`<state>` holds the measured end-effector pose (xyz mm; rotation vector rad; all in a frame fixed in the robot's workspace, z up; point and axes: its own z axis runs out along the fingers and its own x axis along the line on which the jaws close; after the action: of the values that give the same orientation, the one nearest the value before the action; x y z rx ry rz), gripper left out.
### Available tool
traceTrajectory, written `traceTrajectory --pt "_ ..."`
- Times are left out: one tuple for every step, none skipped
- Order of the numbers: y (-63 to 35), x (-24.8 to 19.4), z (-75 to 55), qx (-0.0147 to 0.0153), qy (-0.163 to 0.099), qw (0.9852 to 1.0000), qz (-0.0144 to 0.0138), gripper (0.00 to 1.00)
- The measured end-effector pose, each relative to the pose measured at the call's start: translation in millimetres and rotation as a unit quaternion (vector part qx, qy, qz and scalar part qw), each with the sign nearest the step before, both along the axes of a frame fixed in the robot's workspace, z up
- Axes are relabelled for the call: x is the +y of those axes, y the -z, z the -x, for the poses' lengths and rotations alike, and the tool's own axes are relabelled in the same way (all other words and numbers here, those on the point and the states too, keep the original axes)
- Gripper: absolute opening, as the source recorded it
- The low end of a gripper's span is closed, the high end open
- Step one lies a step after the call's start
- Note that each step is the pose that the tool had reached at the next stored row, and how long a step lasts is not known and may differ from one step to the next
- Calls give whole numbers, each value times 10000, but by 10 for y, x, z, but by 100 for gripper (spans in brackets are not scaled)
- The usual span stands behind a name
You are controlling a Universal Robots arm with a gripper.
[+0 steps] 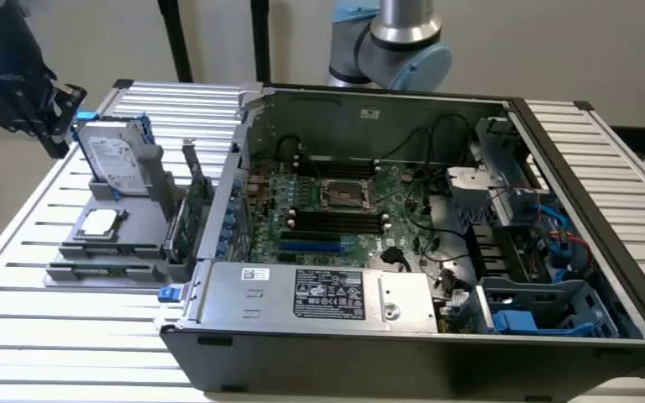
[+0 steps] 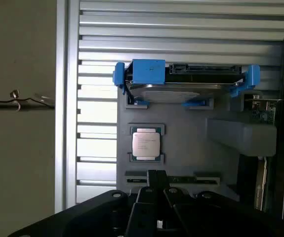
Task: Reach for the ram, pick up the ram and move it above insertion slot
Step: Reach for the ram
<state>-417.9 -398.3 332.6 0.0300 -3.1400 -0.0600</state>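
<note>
While it hangs above the holder (image 1: 132, 245), gripper (image 2: 155, 180): fingers pinched together, empty
ram (image 1: 105, 271): upright in the holder's front slot, top edge exposed for grabbing
insertion slot (image 1: 334, 221): on the motherboard (image 1: 395, 180), well apart

Soft, even light fills the exterior view, and the slatted table (image 1: 31, 336) gleams pale at lower left. The computer case (image 1: 412, 361) holds mild shadow inside.
</note>
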Motion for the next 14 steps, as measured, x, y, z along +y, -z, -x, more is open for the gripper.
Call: traceTrajectory --pt "0 0 0 0 0 10000 0 11" --pt "0 0 0 0 0 10000 0 11" --pt "0 0 0 0 0 10000 0 11" --pt "0 0 0 0 0 10000 0 11" --pt "0 0 0 0 0 10000 0 11" --pt "0 0 0 0 0 10000 0 11" --pt "0 0 0 0 0 10000 0 11" --pt "0 0 0 0 0 10000 0 11" --pt "0 0 0 0 0 10000 0 11" --pt "0 0 0 0 0 10000 0 11" --pt "0 0 0 0 0 10000 0 11" --pt "0 0 0 0 0 10000 0 11" --pt "0 0 0 0 0 10000 0 11" --pt "0 -1 -1 0 0 10000 0 11"
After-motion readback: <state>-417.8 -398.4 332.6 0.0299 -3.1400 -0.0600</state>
